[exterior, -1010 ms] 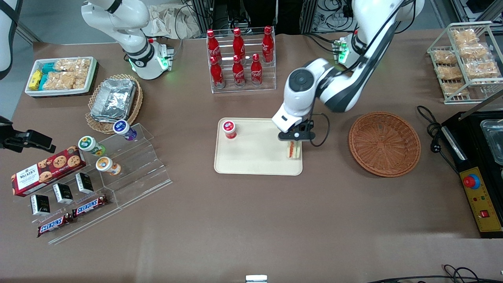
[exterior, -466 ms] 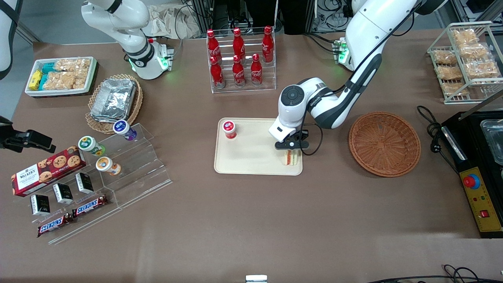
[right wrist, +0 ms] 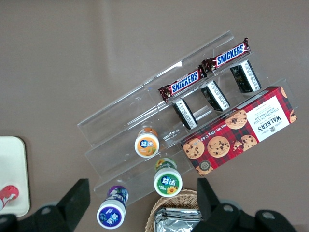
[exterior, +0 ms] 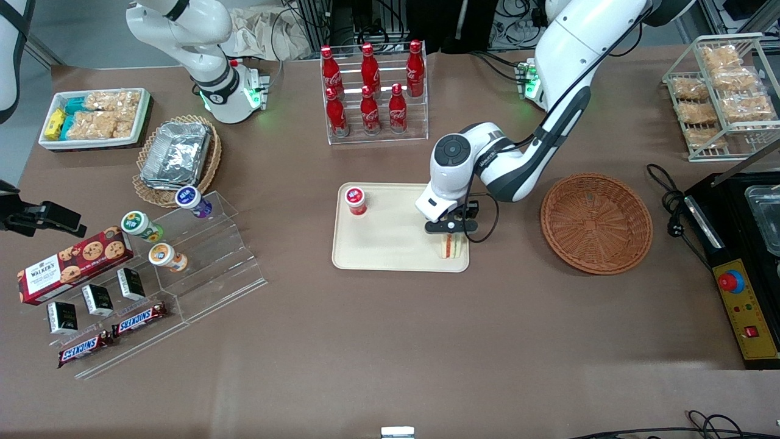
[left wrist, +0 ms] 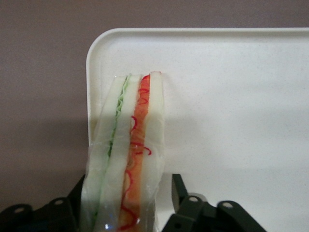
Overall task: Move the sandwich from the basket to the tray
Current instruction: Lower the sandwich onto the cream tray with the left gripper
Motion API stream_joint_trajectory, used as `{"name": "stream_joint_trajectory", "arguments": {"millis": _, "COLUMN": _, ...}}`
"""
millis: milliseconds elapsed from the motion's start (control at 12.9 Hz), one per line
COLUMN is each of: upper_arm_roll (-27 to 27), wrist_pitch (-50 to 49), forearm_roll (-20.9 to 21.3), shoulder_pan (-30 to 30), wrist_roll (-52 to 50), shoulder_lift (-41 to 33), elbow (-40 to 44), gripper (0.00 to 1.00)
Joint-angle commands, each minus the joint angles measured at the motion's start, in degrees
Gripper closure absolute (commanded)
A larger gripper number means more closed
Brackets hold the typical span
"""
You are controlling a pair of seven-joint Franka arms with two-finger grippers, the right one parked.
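On the brown desk (exterior: 390, 341), the flat cream-beige plastic tray (exterior: 390, 253) with rounded corners carries a small red-capped bottle (exterior: 355, 200) standing upright at the corner nearest the parked arm. The small triangular sandwich wedge of pale bread with orange-red and green filling (exterior: 452, 245) stands on edge at the tray's corner nearest the working arm, just inside the rim. The left gripper (exterior: 451, 227) sits directly above it, a finger on each bread face, opening to release the wedge. The round reddish-brown wicker basket (exterior: 596, 223) lies apart, holding nothing.
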Motion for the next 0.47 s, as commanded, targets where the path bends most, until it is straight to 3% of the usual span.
{"name": "stream_joint_trajectory", "arguments": {"millis": 0, "upper_arm_roll": -0.06, "wrist_pitch": -2.01, "forearm_roll": 0.54, "shoulder_pan": -0.32, "wrist_roll": -1.43, "shoulder_lift": -0.84, "elbow": 1.78, "gripper": 0.00}}
{"name": "stream_joint_trajectory", "arguments": {"millis": 155, "upper_arm_roll": -0.14, "wrist_pitch": -10.05, "forearm_roll": -2.78, "shoulder_pan": -0.14, "wrist_roll": -1.43, "shoulder_lift": -5.92, "elbow": 5.19, "gripper": 0.00}}
{"name": "stream_joint_trajectory", "arguments": {"millis": 311, "upper_arm_roll": 0.12, "wrist_pitch": -17.11, "forearm_roll": -12.94, "shoulder_pan": 0.03, "wrist_roll": -1.77, "shoulder_lift": -10.41, "elbow": 11.85, "gripper": 0.00}}
{"name": "stream_joint_trajectory", "arguments": {"millis": 388, "upper_arm_roll": 0.38, "wrist_pitch": -19.40, "forearm_roll": -15.35, "shoulder_pan": 0.73, "wrist_roll": -2.47, "shoulder_lift": -11.39, "elbow": 15.11, "gripper": 0.00}}
